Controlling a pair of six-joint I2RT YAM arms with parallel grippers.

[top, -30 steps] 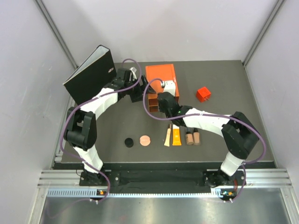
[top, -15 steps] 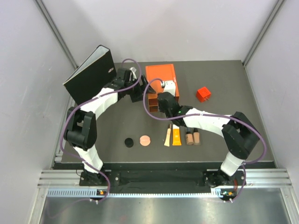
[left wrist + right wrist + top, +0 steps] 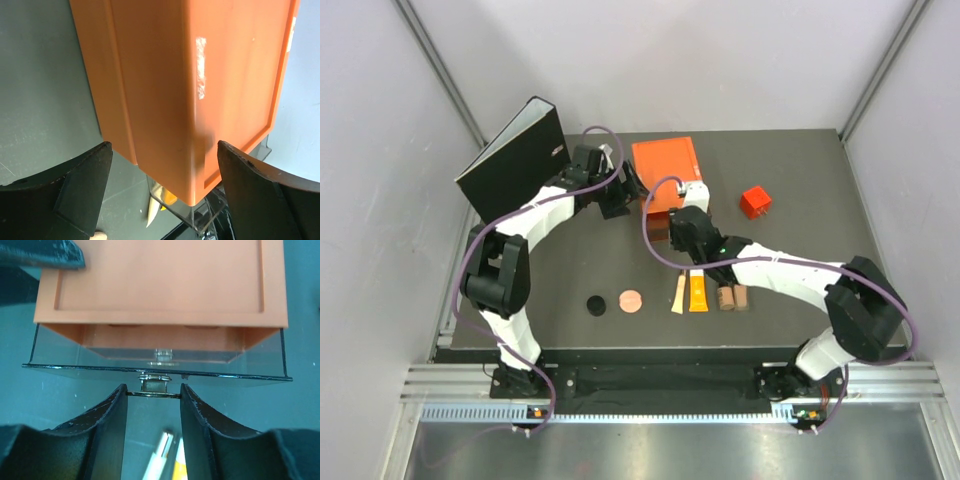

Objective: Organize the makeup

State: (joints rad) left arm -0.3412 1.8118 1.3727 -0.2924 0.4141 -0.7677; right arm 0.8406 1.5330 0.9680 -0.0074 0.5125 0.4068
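We're barely started imo: right claw pinches the drawer handle, left claw wide round orange box, makeup all on counter.

Pale grey walls close in a dark grey worktop. A metal rail runs along its near edge. The light is even.
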